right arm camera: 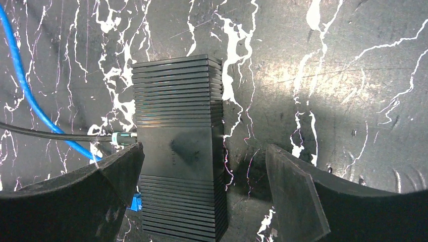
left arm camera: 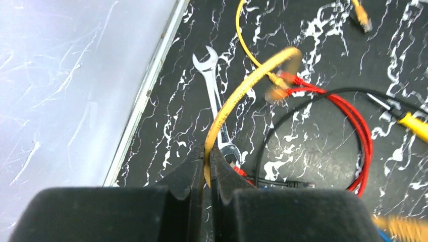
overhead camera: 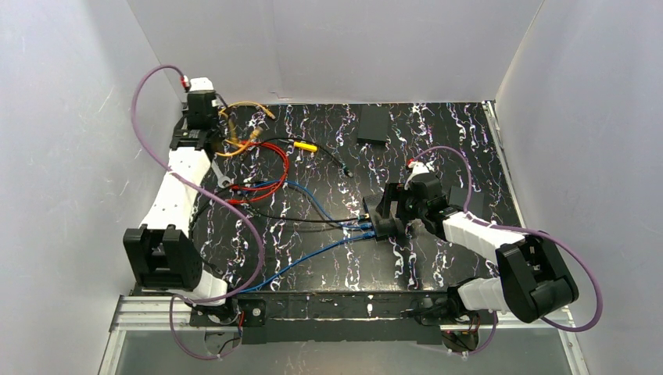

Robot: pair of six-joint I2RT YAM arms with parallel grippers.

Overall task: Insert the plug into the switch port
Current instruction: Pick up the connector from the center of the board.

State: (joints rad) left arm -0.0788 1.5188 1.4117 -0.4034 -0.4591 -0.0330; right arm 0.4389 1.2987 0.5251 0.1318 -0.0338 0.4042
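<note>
My left gripper (left arm camera: 207,157) is shut on a yellow cable (left arm camera: 237,93) a little above the table. The cable arcs up from the jaws, and its plug (left arm camera: 276,92) hangs blurred beyond the bend. In the top view the left gripper (overhead camera: 201,139) is at the far left, by the yellow cable (overhead camera: 242,145). My right gripper (right arm camera: 202,184) stands open over the black ribbed switch (right arm camera: 179,151), one finger on each side, neither visibly touching it. A blue plug (right arm camera: 135,202) and a black cable (right arm camera: 55,135) enter the switch's left side. From above, the right gripper (overhead camera: 385,221) covers only part of the switch.
A steel wrench (left arm camera: 216,96), red cable loops (left arm camera: 361,131), a yellow-handled tool (left arm camera: 415,123) and a second yellow cable end (left arm camera: 362,18) lie near the left gripper. Blue cables (overhead camera: 313,251) run to the switch. Another black box (overhead camera: 374,123) sits at the back. White walls enclose the table.
</note>
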